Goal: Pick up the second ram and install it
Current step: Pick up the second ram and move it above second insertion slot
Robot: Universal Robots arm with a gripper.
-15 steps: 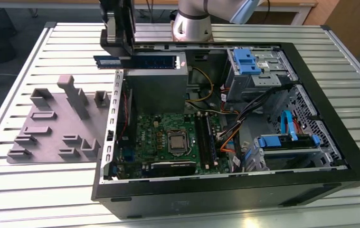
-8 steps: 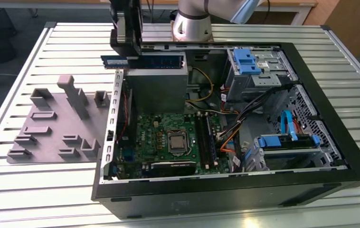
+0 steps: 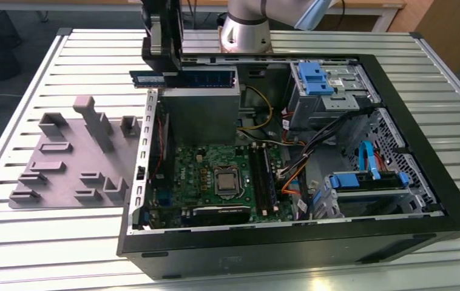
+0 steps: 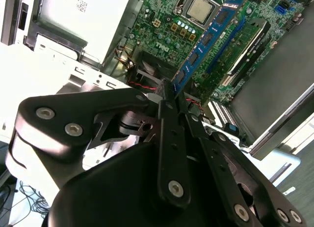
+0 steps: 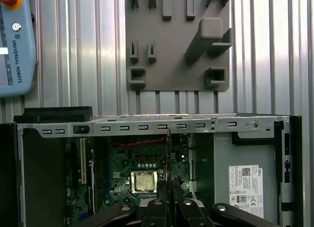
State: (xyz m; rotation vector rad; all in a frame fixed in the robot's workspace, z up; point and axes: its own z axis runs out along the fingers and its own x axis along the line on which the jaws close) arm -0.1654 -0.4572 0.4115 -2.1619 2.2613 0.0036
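In the exterior view the second ram [image 3: 210, 78], a narrow blue stick with black chips, hangs level above the back left corner of the open computer case [image 3: 424, 200]. My gripper [image 3: 165, 70] is shut on it a little off its middle. In the second wrist view the ram [image 4: 206, 38] reaches out from the closed fingers [image 4: 167, 114] over the green motherboard [image 4: 162, 20]. The first wrist view has the ram [image 5: 168, 158] edge-on as a thin line above the gripper [image 5: 168, 197]. Below, the motherboard [image 3: 213, 176] lies in the case with its dark memory slots [image 3: 260, 176].
The grey plastic tray [image 3: 68, 163] with upright blocks lies at the exterior view's left of the case. Inside the case are a metal box [image 3: 201, 112], blue drive cages [image 3: 321, 79] and loose cables [image 3: 295, 163]. A teach pendant [image 5: 14, 40] lies on the slatted table.
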